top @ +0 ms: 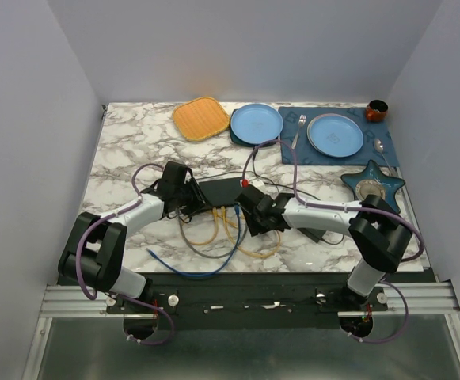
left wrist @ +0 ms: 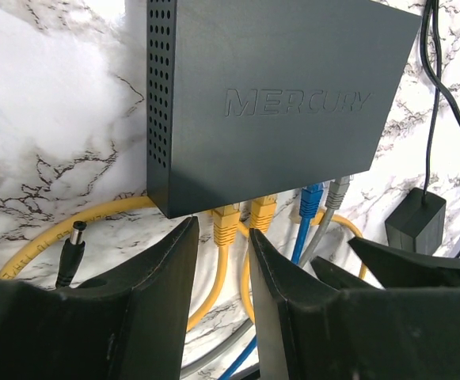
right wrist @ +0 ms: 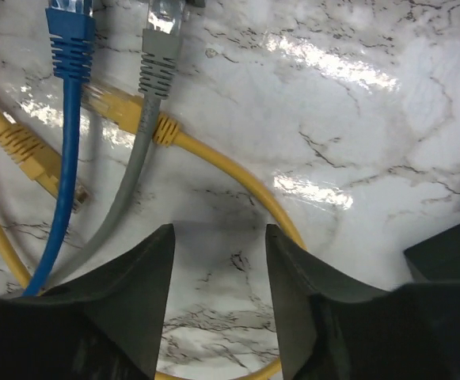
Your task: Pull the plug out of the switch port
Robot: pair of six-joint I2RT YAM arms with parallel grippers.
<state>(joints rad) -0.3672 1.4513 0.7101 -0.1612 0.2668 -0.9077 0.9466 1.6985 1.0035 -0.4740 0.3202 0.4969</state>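
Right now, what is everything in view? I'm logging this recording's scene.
switch: one, black, mid-table
yellow plugs: two, yellow, in switch ports
blue plug: one, blue, in a port
grey plug: one, grey, next port
barrel plug: one, black, loose left of switch
adapter: one, black, right of switch
mat: one, orange, far side
plates: two, blue, far side; one on placemat
placemat: one, dark blue, far right
fork: one, silver, on placemat
spoon: one, silver, placemat's right edge
cup: one, brown, far right corner
star dish: one, blue, right side
table: one, marbled white, under all
left gripper: one, black, open, facing yellow plugs
right gripper: one, black, open, above table
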